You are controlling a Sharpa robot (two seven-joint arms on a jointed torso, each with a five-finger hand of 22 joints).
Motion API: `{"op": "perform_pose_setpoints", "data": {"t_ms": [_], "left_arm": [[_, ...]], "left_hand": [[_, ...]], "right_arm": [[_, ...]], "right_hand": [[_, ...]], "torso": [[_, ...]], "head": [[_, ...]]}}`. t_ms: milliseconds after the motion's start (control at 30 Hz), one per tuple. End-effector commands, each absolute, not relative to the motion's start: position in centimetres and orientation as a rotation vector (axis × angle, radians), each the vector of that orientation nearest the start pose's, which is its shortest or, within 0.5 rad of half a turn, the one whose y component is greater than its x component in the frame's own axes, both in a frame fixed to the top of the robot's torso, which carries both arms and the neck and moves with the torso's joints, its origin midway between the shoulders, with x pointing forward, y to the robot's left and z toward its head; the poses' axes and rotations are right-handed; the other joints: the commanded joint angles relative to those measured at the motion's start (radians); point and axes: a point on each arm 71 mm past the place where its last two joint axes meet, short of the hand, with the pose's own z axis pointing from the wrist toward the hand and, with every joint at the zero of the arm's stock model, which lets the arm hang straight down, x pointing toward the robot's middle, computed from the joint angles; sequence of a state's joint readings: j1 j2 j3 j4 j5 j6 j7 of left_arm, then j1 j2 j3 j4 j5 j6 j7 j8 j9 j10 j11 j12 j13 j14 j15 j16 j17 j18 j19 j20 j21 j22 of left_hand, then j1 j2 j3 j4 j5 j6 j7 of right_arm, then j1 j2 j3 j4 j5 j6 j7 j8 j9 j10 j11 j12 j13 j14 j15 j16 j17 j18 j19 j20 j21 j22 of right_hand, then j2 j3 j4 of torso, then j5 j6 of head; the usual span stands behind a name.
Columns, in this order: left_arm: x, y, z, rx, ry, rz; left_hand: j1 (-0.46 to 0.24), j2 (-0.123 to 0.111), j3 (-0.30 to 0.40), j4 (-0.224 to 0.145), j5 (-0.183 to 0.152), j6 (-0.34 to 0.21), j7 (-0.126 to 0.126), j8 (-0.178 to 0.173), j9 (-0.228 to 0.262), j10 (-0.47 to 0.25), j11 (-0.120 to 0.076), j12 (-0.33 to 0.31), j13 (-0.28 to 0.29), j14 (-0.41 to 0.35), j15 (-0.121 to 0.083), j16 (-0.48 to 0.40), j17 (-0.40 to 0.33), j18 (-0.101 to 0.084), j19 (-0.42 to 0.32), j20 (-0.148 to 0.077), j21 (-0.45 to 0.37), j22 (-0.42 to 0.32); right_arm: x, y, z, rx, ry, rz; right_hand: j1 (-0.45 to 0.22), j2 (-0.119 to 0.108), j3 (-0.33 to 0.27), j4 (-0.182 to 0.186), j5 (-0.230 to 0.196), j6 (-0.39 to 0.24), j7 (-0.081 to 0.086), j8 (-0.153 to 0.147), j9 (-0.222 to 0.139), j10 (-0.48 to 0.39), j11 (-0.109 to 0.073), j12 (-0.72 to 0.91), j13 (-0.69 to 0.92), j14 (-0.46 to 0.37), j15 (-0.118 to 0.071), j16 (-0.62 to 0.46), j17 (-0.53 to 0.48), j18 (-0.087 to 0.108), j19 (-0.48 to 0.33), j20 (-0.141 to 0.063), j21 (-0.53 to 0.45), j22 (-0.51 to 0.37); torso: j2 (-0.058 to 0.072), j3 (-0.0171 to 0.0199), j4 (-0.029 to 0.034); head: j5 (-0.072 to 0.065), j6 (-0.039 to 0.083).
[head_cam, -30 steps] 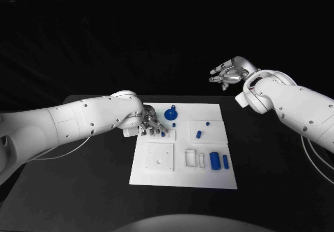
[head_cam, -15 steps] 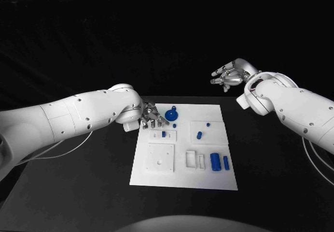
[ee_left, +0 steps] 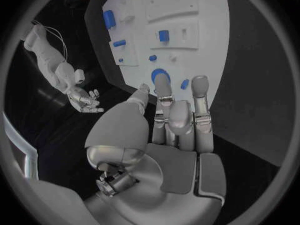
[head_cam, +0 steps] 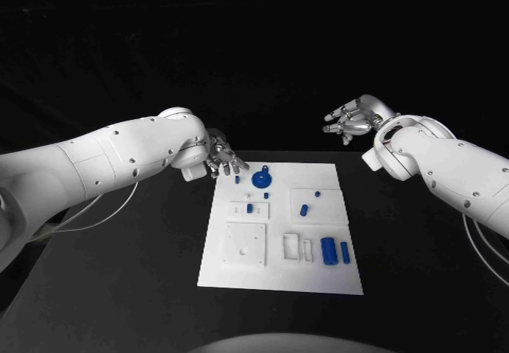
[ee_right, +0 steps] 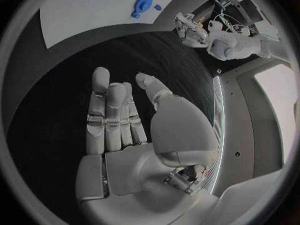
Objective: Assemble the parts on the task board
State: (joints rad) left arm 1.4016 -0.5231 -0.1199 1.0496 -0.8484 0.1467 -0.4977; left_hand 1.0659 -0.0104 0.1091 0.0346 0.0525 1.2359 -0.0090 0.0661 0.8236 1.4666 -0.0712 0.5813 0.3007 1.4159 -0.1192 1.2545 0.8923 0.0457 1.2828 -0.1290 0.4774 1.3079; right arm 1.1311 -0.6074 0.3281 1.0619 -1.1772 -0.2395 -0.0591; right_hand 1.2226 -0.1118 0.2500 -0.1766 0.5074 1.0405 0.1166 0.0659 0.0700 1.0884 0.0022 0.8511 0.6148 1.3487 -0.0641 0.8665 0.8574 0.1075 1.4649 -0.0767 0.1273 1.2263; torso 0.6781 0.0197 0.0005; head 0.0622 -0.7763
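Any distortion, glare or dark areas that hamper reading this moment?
Head view: board evenly bright against a black table, parts sharp, no glare. Both wrist views: fisheye bends the board's edges, dark ring around the circle; left hand and right hand clear.

Hovering over the task board's [head_cam: 278, 273] far left corner: the left hand [head_cam: 222, 159], crowding the round blue part [head_cam: 261, 176]. Leaving the near half unobstructed; lying bare alongside, both bench [head_cam: 127, 279] flanks.
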Motion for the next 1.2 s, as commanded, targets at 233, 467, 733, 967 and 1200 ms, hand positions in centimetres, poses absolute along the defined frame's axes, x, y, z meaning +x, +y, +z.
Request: {"op": "perform_pose_setpoints", "data": {"t_ms": [233, 467, 733, 967, 1200], "left_arm": [[59.5, 20.1, -16.2, -0.466, 2.202, -0.436], [60.4, 20.5, -16.3, -0.470, 2.205, -0.397], [61.0, 21.2, -17.0, -0.453, 2.250, -0.320], [61.2, 21.4, -17.6, -0.443, 2.285, -0.297], [61.0, 21.1, -18.4, -0.426, 2.319, -0.294]], "left_hand": [[0.016, 0.010, -0.019, -0.012, 0.004, -0.124, 0.061, -0.003, -0.493, 0.034, 0.030, -0.041, -0.017, -0.022, 0.018, -0.012, -0.050, -0.004, 0.006, 0.010, -0.038, 0.007], [0.009, 0.011, -0.019, -0.006, 0.003, -0.118, 0.061, -0.001, -0.526, 0.033, 0.029, -0.038, -0.016, -0.021, 0.017, -0.005, -0.049, -0.004, 0.013, 0.009, -0.044, 0.014], [0.005, 0.016, -0.023, -0.008, 0.003, -0.147, 0.068, -0.002, -0.540, 0.032, 0.032, -0.039, -0.017, -0.024, 0.018, -0.006, -0.055, -0.003, 0.014, 0.010, -0.047, 0.015], [-0.011, 0.008, -0.029, 0.003, 0.001, -0.150, 0.068, -0.001, -0.544, 0.031, 0.033, -0.039, -0.016, -0.024, 0.018, -0.004, -0.054, -0.002, 0.015, 0.010, -0.047, 0.016], [-0.036, -0.046, 0.003, 0.074, -0.004, -0.144, 0.065, 0.000, -0.548, 0.034, 0.031, -0.046, -0.017, -0.027, 0.016, -0.003, -0.054, -0.007, 0.014, 0.005, -0.048, 0.017]], "right_arm": [[58.5, -23.9, -14.0, 0.401, 1.545, 0.750], [58.4, -23.9, -13.8, 0.399, 1.540, 0.751], [58.2, -23.9, -13.6, 0.395, 1.533, 0.755], [58.1, -24.0, -13.3, 0.392, 1.526, 0.756], [58.1, -24.0, -13.1, 0.390, 1.521, 0.759]], "right_hand": [[-0.006, 0.003, 0.001, -0.003, 0.005, -0.008, -0.002, -0.004, -0.001, -0.004, 0.001, -0.001, -0.001, -0.006, 0.002, 0.000, -0.001, 0.001, 0.029, -0.004, -0.006, 0.002], [-0.007, 0.004, -0.001, -0.002, 0.006, -0.008, -0.002, -0.003, -0.001, -0.003, 0.001, -0.001, -0.002, -0.005, 0.003, 0.000, -0.001, 0.001, 0.029, -0.004, -0.006, 0.002], [-0.008, 0.003, -0.002, -0.001, 0.007, -0.007, -0.003, -0.003, -0.001, -0.002, 0.001, -0.001, -0.002, -0.004, 0.002, 0.000, -0.001, 0.001, 0.030, -0.004, -0.006, 0.002], [-0.008, 0.002, -0.003, 0.001, 0.007, -0.008, -0.003, -0.003, -0.001, -0.003, 0.001, -0.004, -0.004, -0.006, 0.003, -0.002, -0.002, 0.001, 0.029, -0.003, -0.007, 0.001], [-0.006, 0.002, -0.002, 0.002, 0.007, -0.008, -0.002, -0.003, -0.001, -0.001, 0.001, -0.009, -0.008, -0.006, 0.003, -0.004, -0.004, 0.001, 0.028, -0.003, -0.010, -0.001]], "torso": [[0.003, -0.0016, -0.0015], [0.009, -0.0036, -0.0036], [0.020, -0.0075, -0.0099], [0.028, -0.0099, -0.0123], [0.029, -0.0106, -0.0146]], "head": [[0.009, 0.019], [0.016, 0.030], [0.023, 0.035], [0.028, 0.037], [0.026, 0.033]]}}
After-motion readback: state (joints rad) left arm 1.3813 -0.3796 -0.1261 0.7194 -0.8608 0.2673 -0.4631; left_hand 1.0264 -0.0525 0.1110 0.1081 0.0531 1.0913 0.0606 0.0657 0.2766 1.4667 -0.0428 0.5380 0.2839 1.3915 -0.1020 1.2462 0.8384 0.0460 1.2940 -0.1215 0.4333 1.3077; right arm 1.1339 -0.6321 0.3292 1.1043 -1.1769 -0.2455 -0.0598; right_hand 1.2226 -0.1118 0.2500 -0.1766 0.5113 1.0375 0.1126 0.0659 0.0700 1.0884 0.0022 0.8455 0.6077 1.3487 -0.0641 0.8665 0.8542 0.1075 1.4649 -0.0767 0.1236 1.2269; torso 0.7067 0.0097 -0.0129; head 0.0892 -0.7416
